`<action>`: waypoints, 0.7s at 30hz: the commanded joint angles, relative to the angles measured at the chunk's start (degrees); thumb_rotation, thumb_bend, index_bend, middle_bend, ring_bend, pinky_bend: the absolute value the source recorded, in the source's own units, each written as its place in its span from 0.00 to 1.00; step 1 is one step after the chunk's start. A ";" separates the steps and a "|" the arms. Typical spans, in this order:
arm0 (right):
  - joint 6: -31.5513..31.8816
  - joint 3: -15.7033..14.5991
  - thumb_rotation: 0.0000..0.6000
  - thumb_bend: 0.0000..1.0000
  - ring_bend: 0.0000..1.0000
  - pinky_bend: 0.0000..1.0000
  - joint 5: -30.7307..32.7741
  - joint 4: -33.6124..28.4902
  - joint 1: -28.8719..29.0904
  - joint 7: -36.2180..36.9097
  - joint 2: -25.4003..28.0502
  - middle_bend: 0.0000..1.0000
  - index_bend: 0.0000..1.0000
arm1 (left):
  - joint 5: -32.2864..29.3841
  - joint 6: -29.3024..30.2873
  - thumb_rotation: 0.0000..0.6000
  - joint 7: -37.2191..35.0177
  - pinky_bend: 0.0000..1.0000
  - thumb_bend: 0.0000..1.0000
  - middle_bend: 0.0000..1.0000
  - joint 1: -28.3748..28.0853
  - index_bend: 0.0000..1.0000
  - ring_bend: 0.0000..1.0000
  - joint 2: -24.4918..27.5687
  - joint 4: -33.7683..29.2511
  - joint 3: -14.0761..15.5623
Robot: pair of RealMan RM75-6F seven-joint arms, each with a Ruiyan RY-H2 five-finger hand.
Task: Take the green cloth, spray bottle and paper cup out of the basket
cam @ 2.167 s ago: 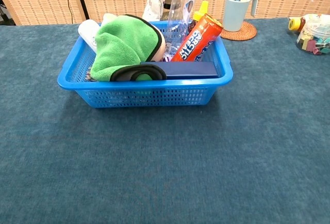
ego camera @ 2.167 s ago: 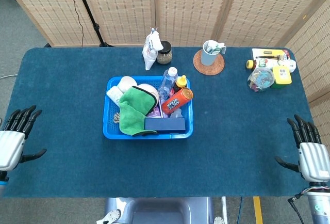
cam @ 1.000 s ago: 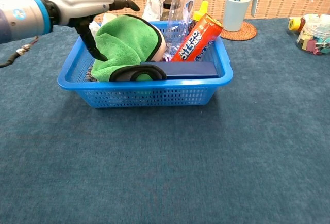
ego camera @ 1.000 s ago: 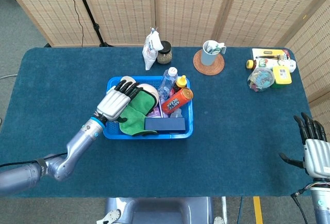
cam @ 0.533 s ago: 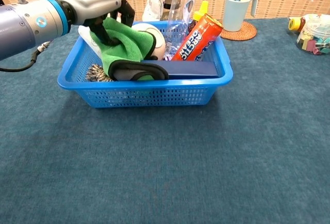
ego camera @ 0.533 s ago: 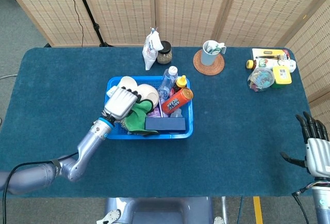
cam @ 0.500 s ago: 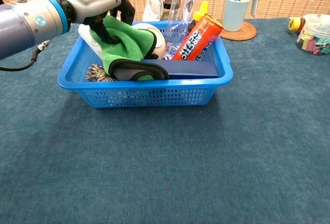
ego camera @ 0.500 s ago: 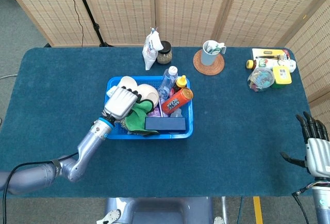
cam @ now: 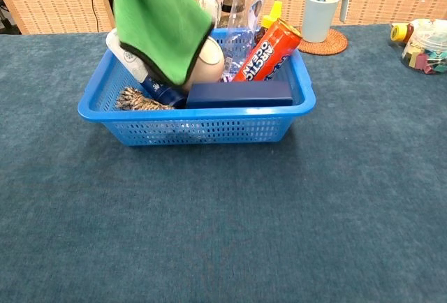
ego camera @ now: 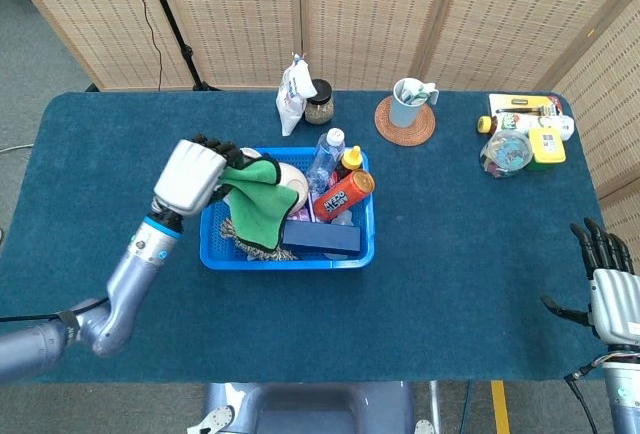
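My left hand (ego camera: 190,176) grips the green cloth (ego camera: 258,199) above the left end of the blue basket (ego camera: 214,257). The cloth (cam: 157,17) hangs free, its lower edge over the basket's inside; in the chest view the hand itself is cut off at the top. In the basket (cam: 195,111) lie a pale rounded cup (cam: 208,60), a clear bottle with a white cap (cam: 242,13), a yellow-topped bottle (cam: 272,14), an orange can (cam: 266,50) and a navy box (cam: 241,93). My right hand (ego camera: 608,294) rests open at the table's front right corner.
A frayed rope-like bundle (cam: 142,99) and a white tube (cam: 126,55) lie at the basket's left end. Behind the basket stand a white bag (ego camera: 293,96) and a jar (ego camera: 319,104). A mug on a coaster (ego camera: 407,106) and a heap of small items (ego camera: 523,136) sit at the back right.
My left hand has raised the green cloth out of the basket and holds it over the left end, uncovering more of the cup and the rope-like bundle. The right hand has stayed put.
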 commanded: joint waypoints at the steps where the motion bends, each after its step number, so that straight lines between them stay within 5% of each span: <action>1: 0.14 -0.29 1.00 0.00 0.00 0.00 -0.65 -0.47 0.02 -0.41 -0.11 0.00 0.00 | -5.77 3.19 1.00 -6.43 0.54 0.47 0.59 4.92 0.67 0.59 8.74 1.39 -5.57; 5: 0.21 -0.71 1.00 0.00 0.00 0.00 -1.35 -1.28 0.01 -1.20 -0.25 0.00 0.00 | -10.13 0.04 1.00 -12.07 0.54 0.46 0.59 6.38 0.67 0.59 11.13 8.31 -6.53; 16: -0.66 -1.43 1.00 0.00 0.00 0.00 -1.91 -1.64 0.53 -3.45 -1.44 0.00 0.00 | -17.35 -9.24 1.00 -20.84 0.54 0.46 0.58 4.57 0.66 0.56 0.98 32.98 -5.45; 18: -0.82 -1.45 1.00 0.00 0.00 0.00 -1.80 -1.50 0.61 -3.72 -1.62 0.00 0.00 | -17.54 -9.66 1.00 -21.57 0.53 0.44 0.49 4.01 0.57 0.48 -1.03 36.38 -5.39; 20: -1.05 -1.50 1.00 0.00 0.00 0.00 -1.71 -1.37 0.71 -3.83 -1.78 0.00 0.00 | -17.95 -10.52 1.00 -21.99 0.42 0.36 0.24 3.49 0.30 0.27 -2.70 39.11 -5.34; 21: -1.19 -1.52 1.00 0.00 0.00 0.00 -1.64 -1.28 0.76 -3.85 -1.86 0.00 0.00 | -18.46 -12.14 1.00 -22.19 0.29 0.29 0.10 3.23 0.13 0.13 -3.27 39.95 -5.19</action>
